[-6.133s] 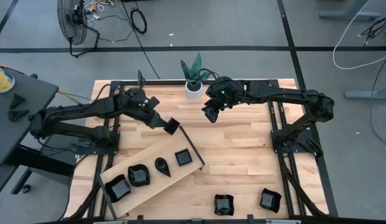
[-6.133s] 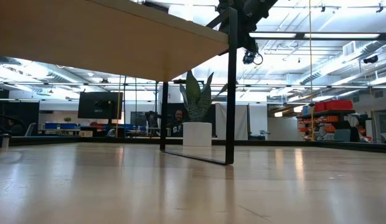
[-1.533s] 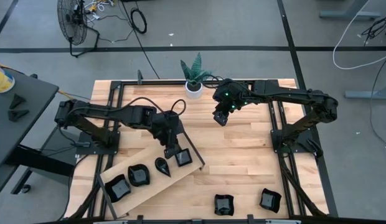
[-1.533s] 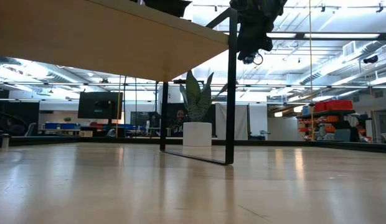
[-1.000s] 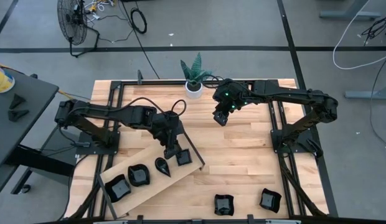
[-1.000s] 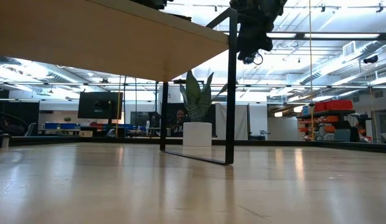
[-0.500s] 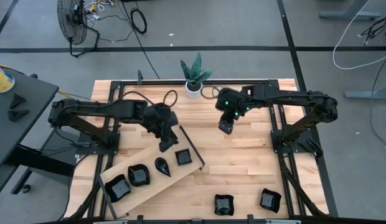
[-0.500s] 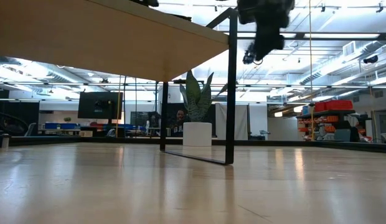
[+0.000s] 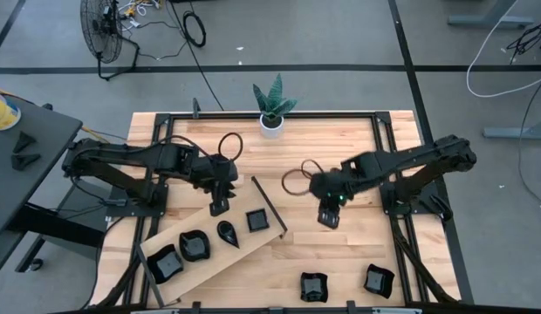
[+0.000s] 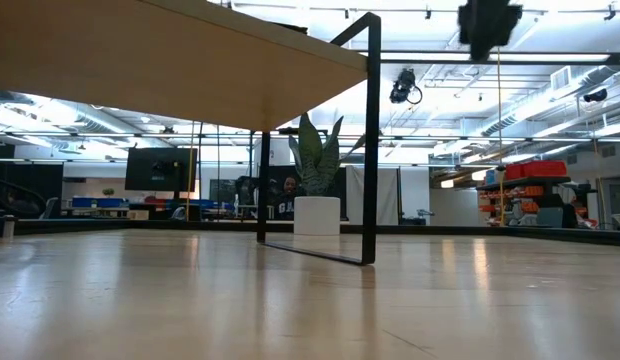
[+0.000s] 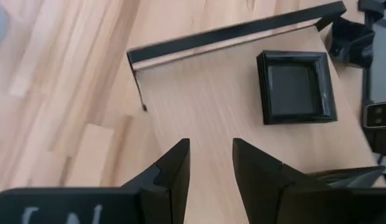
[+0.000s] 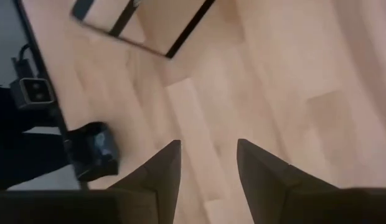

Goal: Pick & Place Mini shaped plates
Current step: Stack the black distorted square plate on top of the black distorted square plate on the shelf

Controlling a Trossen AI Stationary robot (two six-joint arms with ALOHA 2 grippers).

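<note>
1. Since half a second ago the right gripper [image 9: 329, 215] has swung away from the plant side of the table toward the middle, and the left gripper [image 9: 218, 207] has drawn back slightly from the square plate [image 9: 257, 221] it left on the raised wooden board [image 9: 209, 222].
2. The left gripper hovers over the board's upper end; its fingers [image 11: 174, 167] stand apart with bare board between them, holding nothing.
3. The right gripper hangs over bare tabletop [image 9: 340, 253]; its fingers [image 12: 165, 165] are parted and empty.
4. Four black mini plates sit in a row along the board: the square plate, a teardrop plate [image 9: 227, 233], a wavy rounded plate [image 9: 194, 246] and another square-ish plate [image 9: 165, 262].
5. In the left wrist view the square plate [image 11: 296, 87] lies near the board's black-edged end, apart from the fingers.
6. Two more black plates rest on the table's near edge, one [image 9: 313, 286] beside the other [image 9: 379, 280].
7. A white pot with a green plant [image 9: 271, 109] stands at the far edge.
</note>
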